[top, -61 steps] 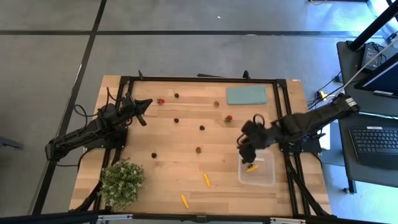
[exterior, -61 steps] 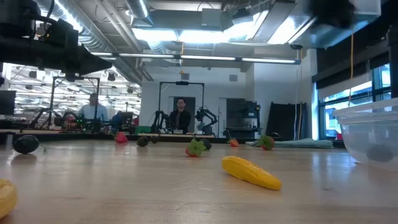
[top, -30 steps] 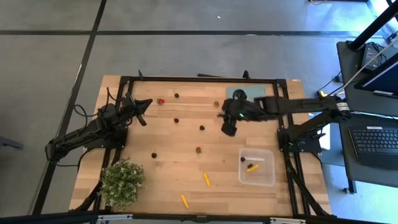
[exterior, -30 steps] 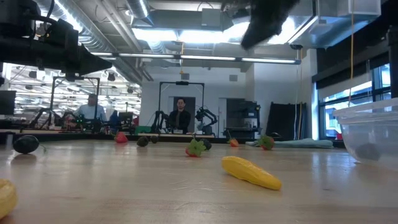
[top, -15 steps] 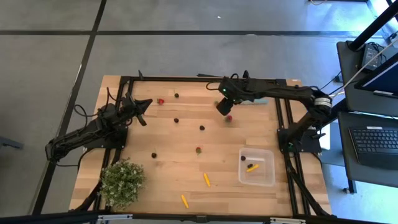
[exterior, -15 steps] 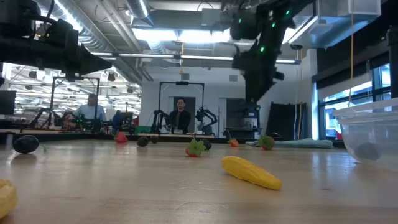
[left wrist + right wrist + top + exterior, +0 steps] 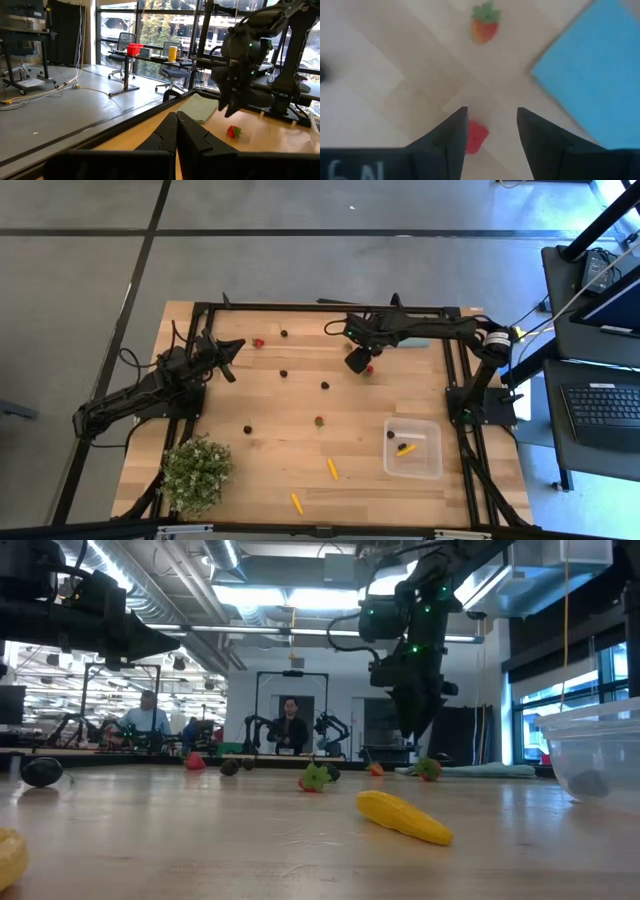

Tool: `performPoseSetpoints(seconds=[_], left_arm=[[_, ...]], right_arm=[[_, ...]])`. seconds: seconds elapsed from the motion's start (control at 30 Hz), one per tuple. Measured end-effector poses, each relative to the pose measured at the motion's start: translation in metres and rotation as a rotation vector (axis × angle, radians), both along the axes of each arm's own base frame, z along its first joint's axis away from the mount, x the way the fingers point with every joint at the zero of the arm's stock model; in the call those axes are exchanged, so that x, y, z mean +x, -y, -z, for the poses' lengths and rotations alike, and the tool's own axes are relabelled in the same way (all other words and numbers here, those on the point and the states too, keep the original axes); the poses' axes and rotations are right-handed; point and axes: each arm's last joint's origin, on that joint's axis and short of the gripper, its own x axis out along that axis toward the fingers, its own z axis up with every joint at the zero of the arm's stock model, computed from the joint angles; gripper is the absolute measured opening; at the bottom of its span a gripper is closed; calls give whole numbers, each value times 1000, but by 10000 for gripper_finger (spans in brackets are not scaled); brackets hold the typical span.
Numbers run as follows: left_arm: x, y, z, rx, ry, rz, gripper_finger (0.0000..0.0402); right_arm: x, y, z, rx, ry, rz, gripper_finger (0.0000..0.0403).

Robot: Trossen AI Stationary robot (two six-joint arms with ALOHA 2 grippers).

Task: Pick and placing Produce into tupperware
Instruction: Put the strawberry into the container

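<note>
A bushy green potted plant is sitting at the table's near-left corner — a flat teal slab is lying at the far right. Two people are sitting in the room behind.

Robotics lab, exposed ceiling ducts, other robot rigs, office chairs

Only partial pale marking, maybe "6N", on dark right claw housing; otherwise no legible text.
</note>
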Motion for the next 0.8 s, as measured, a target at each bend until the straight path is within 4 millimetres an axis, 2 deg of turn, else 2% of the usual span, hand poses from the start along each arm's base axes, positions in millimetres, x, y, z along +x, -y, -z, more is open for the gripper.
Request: performPoseSetpoints(seconds=[0.13,0.33,0.47,0.8], left_arm=[[0,0,0,0,0,0,0],[0,0,0,0,0,0,0],[0,0,0,0,0,0,0],[0,0,0,0,0,0,0]], right_arm=[[0,-1,0,17,3,-3,206],[-1,-1,0,26,-2,33,296],[-2,-1,0,32,-1,66,339],[0,-14,3,49,-9,96,352]])
